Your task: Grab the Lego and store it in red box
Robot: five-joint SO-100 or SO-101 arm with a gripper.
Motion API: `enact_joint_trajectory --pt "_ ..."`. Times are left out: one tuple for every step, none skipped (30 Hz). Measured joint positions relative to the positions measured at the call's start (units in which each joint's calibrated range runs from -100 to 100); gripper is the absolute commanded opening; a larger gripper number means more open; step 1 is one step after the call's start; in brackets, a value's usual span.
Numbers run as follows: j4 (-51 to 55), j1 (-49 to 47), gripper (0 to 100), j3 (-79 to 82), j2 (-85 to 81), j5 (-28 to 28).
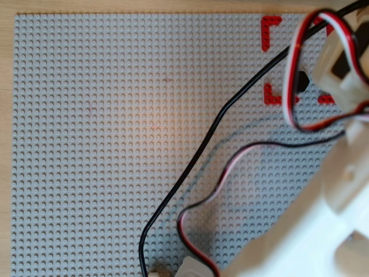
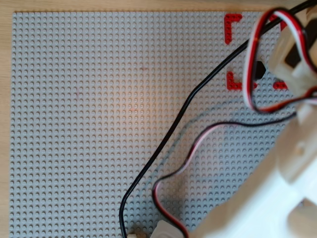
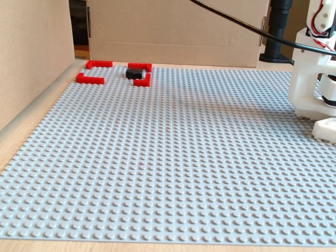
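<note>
White plastic of the arm fills the right side of both overhead views, and we cannot pick out the gripper fingers in any of them, so we cannot tell whether they are spread or pressed together. In the fixed view only the arm's base (image 3: 310,79) shows at the right edge, well apart from the red box. From the overhead views we judge that the upper part of the arm hangs above the box corner, with red, white and black cables (image 1: 230,109) looping down across the grey studded baseplate (image 1: 104,144) that covers the table.

Out from the arm, the Lego (image 3: 135,73) sits on the baseplate inside the red box (image 3: 89,79), close to the bracket on the right of that view and seemingly just beside it rather than centred. In an overhead view the Lego (image 1: 302,81) peeks out dark between the cable loop and the arm, within the red corner brackets (image 1: 270,26). Nothing touches it in the fixed view, so we judge that it lies released in its place and the storing looks done.

It looks low, flat, roundish and black, with a slight sheen on top, much smaller than the square the brackets mark out
</note>
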Motion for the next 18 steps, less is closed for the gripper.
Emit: enact_joint_trajectory --pt "0.00 -0.58 2 3.40 -3.97 0.00" --pt "0.00 -1.31 2 6.89 -7.69 0.00" --pt "0.00 -2.18 2 11.90 -13.19 -0.15" --pt "0.00 -2.76 2 14.40 -16.40 0.00" --pt "0.00 -3.78 2 16.55 -19.44 -0.10" --pt "0.00 -4.87 2 20.13 -23.58 -0.15" --pt "0.00 -5.82 2 24.24 -27.98 -0.15" --pt "0.00 -7.12 2 27.91 -32.63 -0.20" --pt "0.00 -8.14 2 31.22 -37.11 -0.29" --pt "0.00 -8.65 2 34.17 -41.34 -0.83" --pt "0.00 -9.16 2 36.76 -45.39 -1.71" --pt "0.00 -9.60 2 39.09 -49.11 -2.15" --pt "0.00 -9.81 2 41.14 -52.66 -2.59" --pt "0.00 -10.47 2 42.84 -56.21 -2.83" --pt "0.00 -11.41 2 44.36 -59.59 -2.98" --pt "0.00 -12.29 2 45.53 -62.30 -3.03" --pt "0.00 -13.23 2 46.87 -65.09 -3.17" --pt "0.00 -13.89 2 47.76 -67.62 -3.32"
